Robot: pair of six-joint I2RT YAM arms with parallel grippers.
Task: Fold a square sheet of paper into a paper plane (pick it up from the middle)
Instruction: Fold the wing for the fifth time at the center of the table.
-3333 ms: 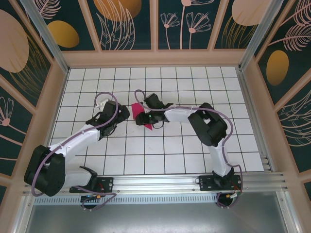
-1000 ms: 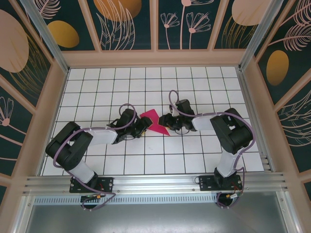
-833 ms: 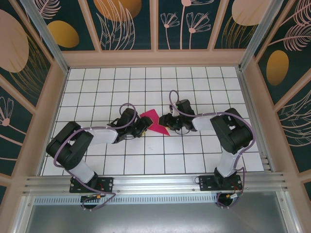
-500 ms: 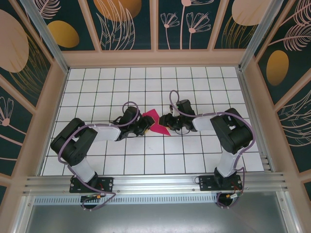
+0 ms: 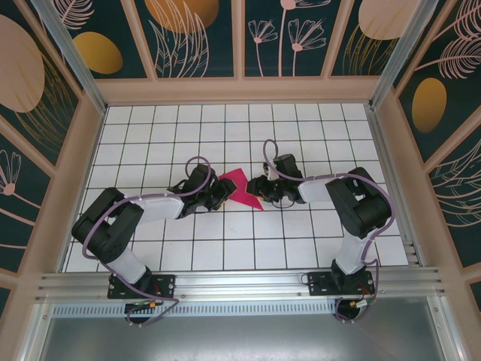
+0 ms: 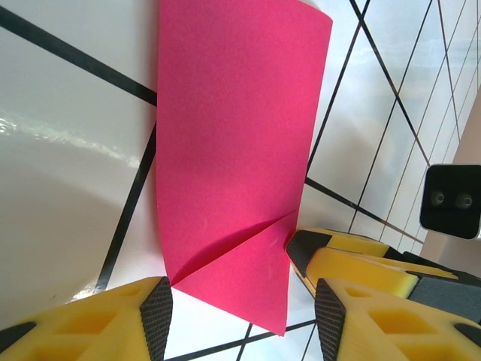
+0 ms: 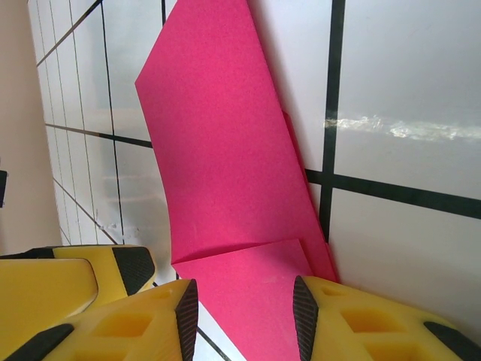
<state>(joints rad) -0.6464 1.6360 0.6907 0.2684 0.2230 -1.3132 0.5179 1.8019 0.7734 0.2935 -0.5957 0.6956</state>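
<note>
The square sheet of paper (image 5: 242, 186) is magenta-pink and lies on the white grid table, folded into a pointed shape with a diagonal flap (image 6: 233, 135). My left gripper (image 5: 222, 193) meets it from the left, low on the table. Its jaws are open (image 6: 242, 320) and straddle the paper's pointed corner. My right gripper (image 5: 255, 188) faces it from the right, also open (image 7: 245, 316), with the folded flap (image 7: 218, 150) running between its pads. The two grippers stand almost tip to tip. A right finger (image 6: 353, 256) shows beside the paper in the left wrist view.
The white gridded table (image 5: 225, 248) stretches several squares to every side of the paper. Wooden-framed walls with painted panels (image 5: 199, 45) close off the back and both sides. An aluminium rail (image 5: 240, 289) carrying the arm bases runs along the near edge.
The left gripper came down to the table beside the paper, which earlier stood raised in the right gripper. Over the last second the left gripper edged closer, then slightly back; the paper and right arm stayed still.
</note>
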